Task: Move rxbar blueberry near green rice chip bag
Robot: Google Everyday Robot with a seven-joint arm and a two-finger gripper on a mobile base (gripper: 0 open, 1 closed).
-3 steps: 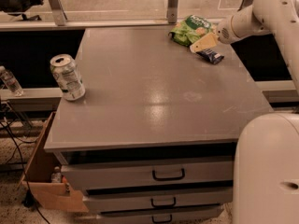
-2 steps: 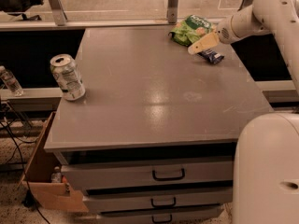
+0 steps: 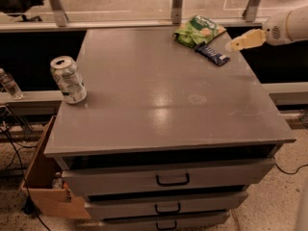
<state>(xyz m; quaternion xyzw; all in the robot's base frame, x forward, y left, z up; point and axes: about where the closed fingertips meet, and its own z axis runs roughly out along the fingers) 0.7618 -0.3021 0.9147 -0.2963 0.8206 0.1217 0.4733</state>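
Observation:
The rxbar blueberry (image 3: 212, 54), a dark blue flat bar, lies on the grey tabletop (image 3: 159, 95) at the far right. It sits just in front of and right of the green rice chip bag (image 3: 197, 30), close to it. My gripper (image 3: 242, 41) hovers just right of the bar, near the table's right edge, off the bar and holding nothing.
A silver drink can (image 3: 69, 80) stands at the table's left edge. Drawers (image 3: 172, 179) run below the front edge. A cardboard box (image 3: 41, 177) sits on the floor at the left. A rail with metal posts (image 3: 177, 4) runs behind the table.
My gripper has drawn back to the right, off the bar. The bar now lies uncovered on the table by the green bag. The view has not shifted.

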